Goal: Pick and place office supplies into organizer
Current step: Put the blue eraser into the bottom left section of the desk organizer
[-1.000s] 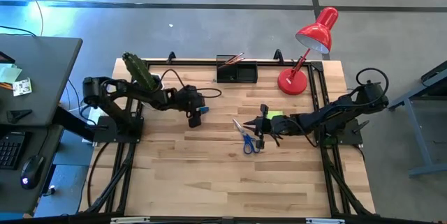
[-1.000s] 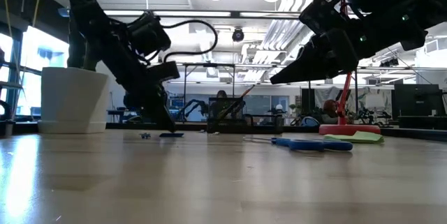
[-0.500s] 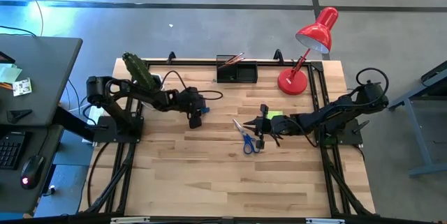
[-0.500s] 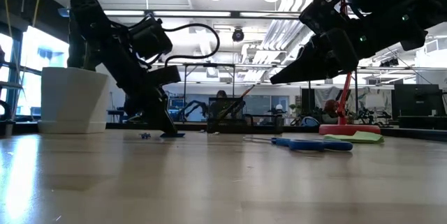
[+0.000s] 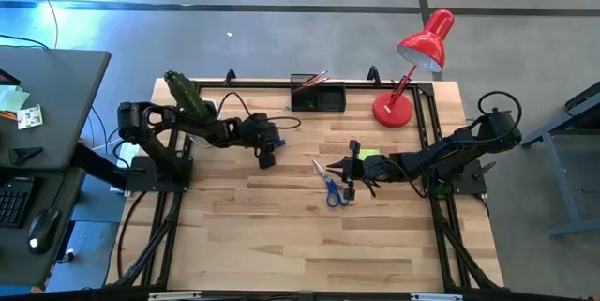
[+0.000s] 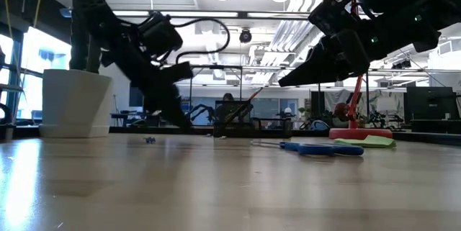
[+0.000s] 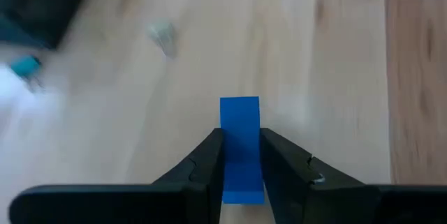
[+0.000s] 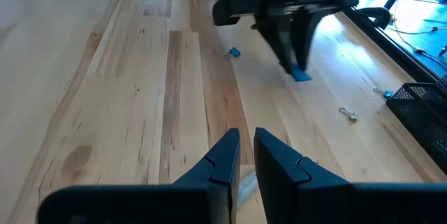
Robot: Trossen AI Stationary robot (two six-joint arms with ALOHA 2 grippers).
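Observation:
A small flat blue block (image 7: 240,123) sticks out between the fingers of my left gripper (image 5: 267,158), which is shut on it left of the table's middle; the right wrist view shows that block (image 8: 302,75) below the left fingers. My right gripper (image 8: 242,147) hovers shut, with nothing in it, over the blue-handled scissors (image 5: 333,188) lying flat on the table. A lime-green sticky pad (image 5: 367,155) lies beside it. The black organizer (image 5: 317,97) stands at the far edge with pencils (image 5: 309,80) in it. My left gripper pinches the blue block's two opposite side faces (image 7: 225,155) between its two fingers, with the block's far end (image 7: 239,107) sticking out past the fingertips. The fingers slant down from the table's left. I cannot tell whether the block's lower end touches the table.
A red desk lamp (image 5: 412,67) stands at the far right and a white pot with a cactus (image 6: 72,101) at the far left. A tiny blue bit (image 8: 234,52) and a small metal clip (image 8: 349,115) lie on the wood. The near half of the table is bare wood.
My left gripper has shifted a little toward the table's right, and its tip has risen slightly. The blue block, which lay flat on the table under the fingertip in the low view, no longer shows on the tabletop there. My right arm has kept still.

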